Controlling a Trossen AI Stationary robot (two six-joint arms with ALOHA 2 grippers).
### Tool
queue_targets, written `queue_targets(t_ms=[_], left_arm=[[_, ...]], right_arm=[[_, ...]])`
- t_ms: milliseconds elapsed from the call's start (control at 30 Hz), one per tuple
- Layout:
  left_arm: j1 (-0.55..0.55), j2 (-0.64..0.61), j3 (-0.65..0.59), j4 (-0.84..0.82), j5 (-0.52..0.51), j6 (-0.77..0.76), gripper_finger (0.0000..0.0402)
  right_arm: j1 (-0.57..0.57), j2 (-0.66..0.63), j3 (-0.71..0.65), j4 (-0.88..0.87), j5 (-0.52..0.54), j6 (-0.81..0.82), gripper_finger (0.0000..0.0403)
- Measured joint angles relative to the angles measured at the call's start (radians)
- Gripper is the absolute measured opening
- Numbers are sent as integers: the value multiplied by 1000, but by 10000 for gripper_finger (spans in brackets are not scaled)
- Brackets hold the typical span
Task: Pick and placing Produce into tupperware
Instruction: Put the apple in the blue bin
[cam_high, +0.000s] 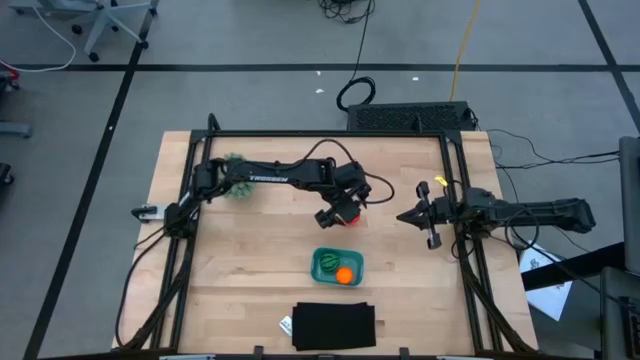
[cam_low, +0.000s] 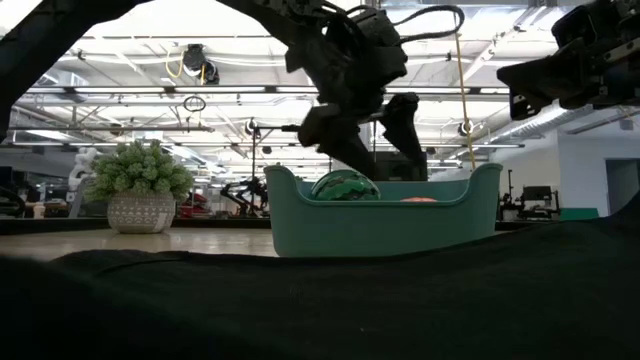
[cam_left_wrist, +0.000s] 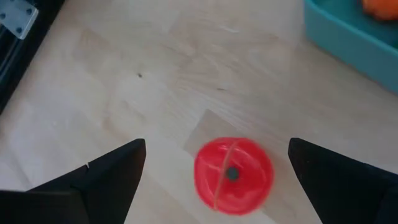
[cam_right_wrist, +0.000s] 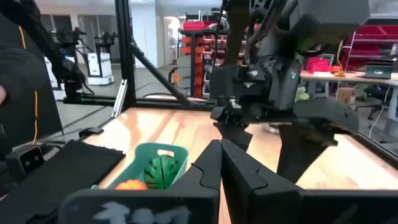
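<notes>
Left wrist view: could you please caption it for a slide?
Open left pincer is above the red fruit on the table; tub nearby.

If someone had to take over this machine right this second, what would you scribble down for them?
Left gripper: open, fingers still above the red piece, which sits on the table, not gripped yet.
Right gripper: shut, empty, waiting at the table's right side.
Tupperware: near the front middle, already holding the striped green piece and the orange piece.
Done: two of three in.
Left: close on the red piece, lift it, drop it into the tupperware.
</notes>
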Motion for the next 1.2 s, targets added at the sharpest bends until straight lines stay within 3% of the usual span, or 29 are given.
queue_targets(t_ms=[267, 533, 767, 1200], left_arm=[[-2, -120, 1, -53, -11, -70, 399], [-2, -251, 1, -102, -129, -182, 375], [-2, -318, 1, -114, -214, -253, 258], [-2, -324, 1, -112, -311, -310, 26]], right_arm=[[0, 14, 0, 2, -1, -1, 0], [0, 20, 0, 5, -1, -1, 0], [0, 20, 0, 6, -1, -1, 0], [0, 20, 0, 6, -2, -1, 0]])
